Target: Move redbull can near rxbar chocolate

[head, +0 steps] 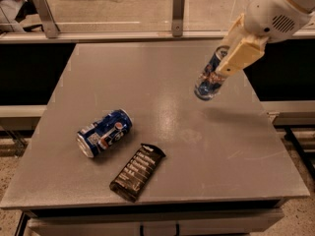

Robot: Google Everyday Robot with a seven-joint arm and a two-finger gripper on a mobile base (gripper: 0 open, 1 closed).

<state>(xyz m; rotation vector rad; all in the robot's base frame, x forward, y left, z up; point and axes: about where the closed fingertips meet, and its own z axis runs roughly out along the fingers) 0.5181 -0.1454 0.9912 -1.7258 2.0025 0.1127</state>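
Currently gripping the slim blue-and-silver redbull can with red marks (206,85), clenched in the cream-coloured two-finger claw (220,69) at the end of the white arm (275,14), over the far right of the flat grey worktop (231,146). Hanging tilted, base down and to the left, clear of the surface judging by the shadow beneath. Well apart from the flat oblong rxbar chocolate in its dark brown-black wrapper (138,172), lying near the front edge, just beside the wider dark-blue Pepsi can (104,133) toppled on its side.

Likely trouble from here:
- Slipping out of a grip on a smooth, slanted body, then rolling off the nearby right edge.
- Setting down while tilted, so tipping over and rolling away.
- Travelling too low and clipping the Pepsi can, sending it into the bar or off the front.
- Landing on the wrapper rather than next to it, or nudging the bar over the front edge.
- Stopping short and leaving too wide a gap to count as near
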